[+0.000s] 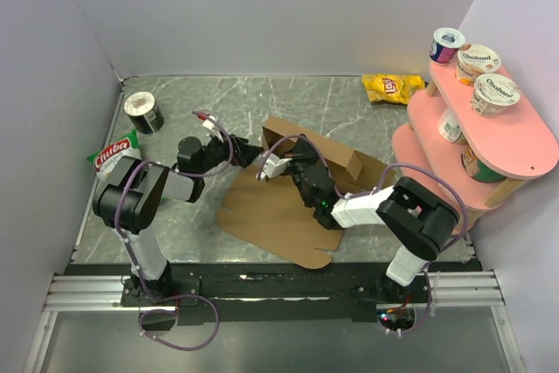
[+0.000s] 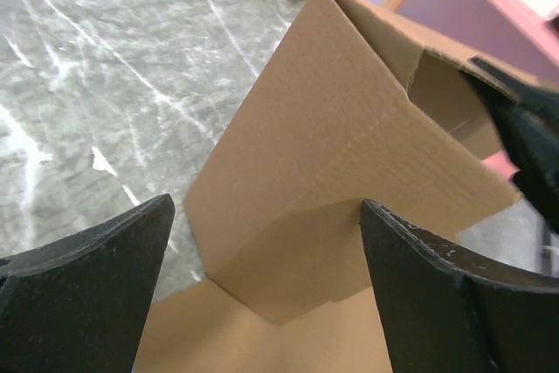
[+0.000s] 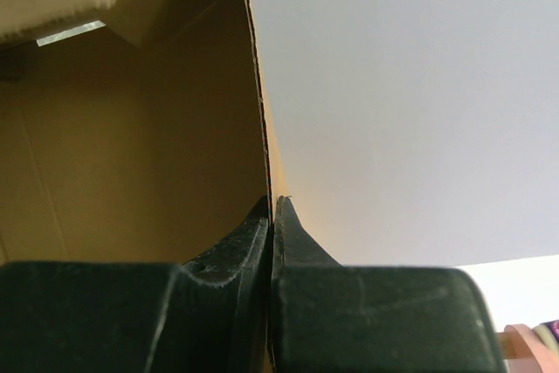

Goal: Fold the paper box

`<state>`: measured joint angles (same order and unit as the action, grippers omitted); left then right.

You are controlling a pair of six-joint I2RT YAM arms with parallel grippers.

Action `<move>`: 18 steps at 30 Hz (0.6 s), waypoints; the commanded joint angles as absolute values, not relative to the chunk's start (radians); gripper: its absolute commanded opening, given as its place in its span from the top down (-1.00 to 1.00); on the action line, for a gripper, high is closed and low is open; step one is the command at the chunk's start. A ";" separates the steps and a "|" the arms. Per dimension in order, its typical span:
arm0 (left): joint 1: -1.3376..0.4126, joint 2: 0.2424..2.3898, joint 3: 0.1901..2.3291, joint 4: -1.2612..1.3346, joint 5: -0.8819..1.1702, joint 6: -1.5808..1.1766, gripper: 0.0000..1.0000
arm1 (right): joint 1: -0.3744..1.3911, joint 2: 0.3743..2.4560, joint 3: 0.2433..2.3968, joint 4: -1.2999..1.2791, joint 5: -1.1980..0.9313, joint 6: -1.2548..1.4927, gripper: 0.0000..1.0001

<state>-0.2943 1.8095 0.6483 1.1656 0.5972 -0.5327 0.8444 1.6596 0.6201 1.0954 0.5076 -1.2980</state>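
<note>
Pinching one upright wall of the paper box [image 1: 271, 216], the right gripper [image 3: 272, 207] is clamping the cardboard with its fingers [image 3: 236, 246] pressed together, and only the thin edge of the panel is running between them. On one side of this gripper, in its own wrist view, the brown inner face of the box is filling the frame; on the other side the plain white wall [image 3: 393, 85] of the enclosure is showing.

Across from it, the left gripper [image 2: 266, 207] is standing wide open and is gripping nothing. Its two dark fingers [image 2: 87, 286] are flanking a raised cardboard panel that is rising just ahead of them, and neither finger is visibly touching it. Under this gripper a flat part of the sheet is lying on the marbled table [image 2: 87, 85].

Seen from above, the box is sitting half formed between the two grippers, with its flat portion spreading on the table towards the arm bases and its raised walls standing at the right gripper's tips. Far off behind the right gripper a pink shelf [image 1: 515, 141] is carrying yoghurt tubs [image 1: 496, 93], and a yellow crisp bag [image 1: 393, 87] is lying beyond the box. Behind the left gripper a dark tub [image 1: 144, 113] and a green packet [image 1: 112, 153] are resting well apart from the box
</note>
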 commanded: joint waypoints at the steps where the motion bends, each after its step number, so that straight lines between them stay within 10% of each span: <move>1: -0.314 1.747 0.598 1.204 0.483 -0.439 -0.86 | 0.853 1.635 0.594 1.035 0.497 -1.239 0.89; 18: -0.304 1.804 0.538 1.390 0.494 -0.549 -0.90 | 0.873 1.696 0.515 1.259 0.566 -1.359 0.93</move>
